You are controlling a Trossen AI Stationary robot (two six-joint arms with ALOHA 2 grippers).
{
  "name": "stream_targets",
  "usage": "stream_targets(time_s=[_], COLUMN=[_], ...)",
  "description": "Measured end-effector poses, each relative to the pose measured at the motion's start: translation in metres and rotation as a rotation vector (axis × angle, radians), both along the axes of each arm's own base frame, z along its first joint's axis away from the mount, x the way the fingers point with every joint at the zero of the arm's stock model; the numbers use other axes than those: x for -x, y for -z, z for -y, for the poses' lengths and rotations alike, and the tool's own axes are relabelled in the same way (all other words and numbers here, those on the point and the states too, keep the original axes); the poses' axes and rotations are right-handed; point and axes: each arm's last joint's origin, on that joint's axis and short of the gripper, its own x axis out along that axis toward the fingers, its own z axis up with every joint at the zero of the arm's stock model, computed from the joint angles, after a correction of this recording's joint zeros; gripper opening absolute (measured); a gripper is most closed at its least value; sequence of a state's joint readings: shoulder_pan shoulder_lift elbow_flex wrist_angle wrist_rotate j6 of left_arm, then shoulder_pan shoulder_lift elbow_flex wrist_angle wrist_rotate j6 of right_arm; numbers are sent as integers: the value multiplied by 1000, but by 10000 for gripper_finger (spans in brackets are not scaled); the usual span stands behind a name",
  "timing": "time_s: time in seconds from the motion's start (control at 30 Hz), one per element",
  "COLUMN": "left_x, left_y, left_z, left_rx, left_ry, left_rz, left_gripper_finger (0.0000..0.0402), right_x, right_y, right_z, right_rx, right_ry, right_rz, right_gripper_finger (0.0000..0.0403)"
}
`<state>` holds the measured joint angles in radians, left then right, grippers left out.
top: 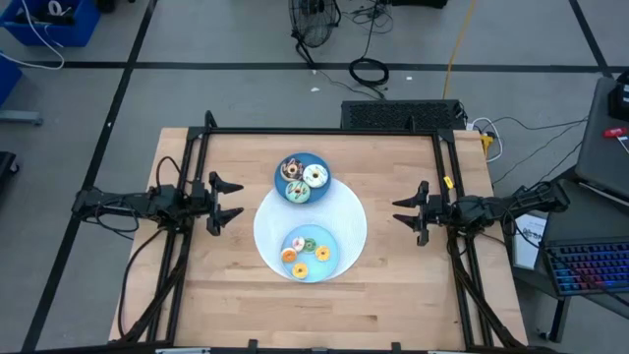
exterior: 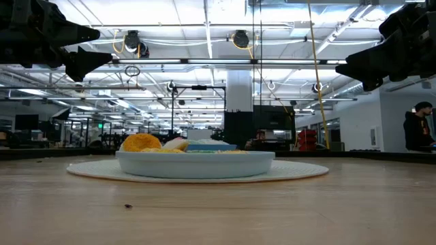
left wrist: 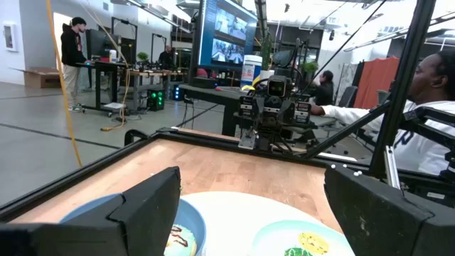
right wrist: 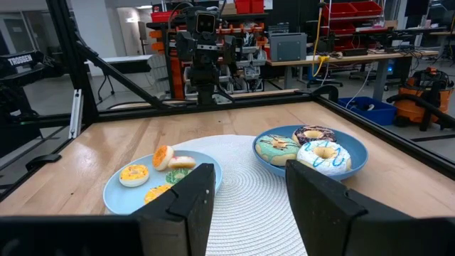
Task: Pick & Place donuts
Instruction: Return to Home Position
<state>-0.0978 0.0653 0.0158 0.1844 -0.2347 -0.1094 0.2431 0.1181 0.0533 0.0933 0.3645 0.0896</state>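
Three larger donuts lie on a blue plate (top: 302,178) at the mat's far side: chocolate-sprinkled (right wrist: 313,134), white-frosted (right wrist: 324,156) and teal (right wrist: 278,148). Several tiny orange, yellow and green donuts (right wrist: 162,173) sit on a lighter blue plate (top: 310,254) nearer the front. My left gripper (top: 228,202) hovers open at the table's left, above the wood. My right gripper (top: 407,210) hovers open at the right. Both point at the plates and hold nothing.
Both plates rest on a round white mat (top: 346,228) at the table's middle. A black frame (top: 324,132) runs along the table's far and side edges. Bare wood lies left, right and near of the mat. People show in the room beyond.
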Motion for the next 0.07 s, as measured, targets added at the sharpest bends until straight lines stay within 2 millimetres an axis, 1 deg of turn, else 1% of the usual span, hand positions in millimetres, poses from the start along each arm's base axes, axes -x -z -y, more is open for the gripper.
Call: stream_targets(time_s=[0.07], left_x=[0], left_y=[0], left_z=[0], left_rx=[0], left_ry=[0], left_rz=[0], left_gripper_finger=[345], right_x=[0], right_y=[0], right_z=[0], right_rx=[0], right_ry=[0], right_rz=[0], right_gripper_finger=[160])
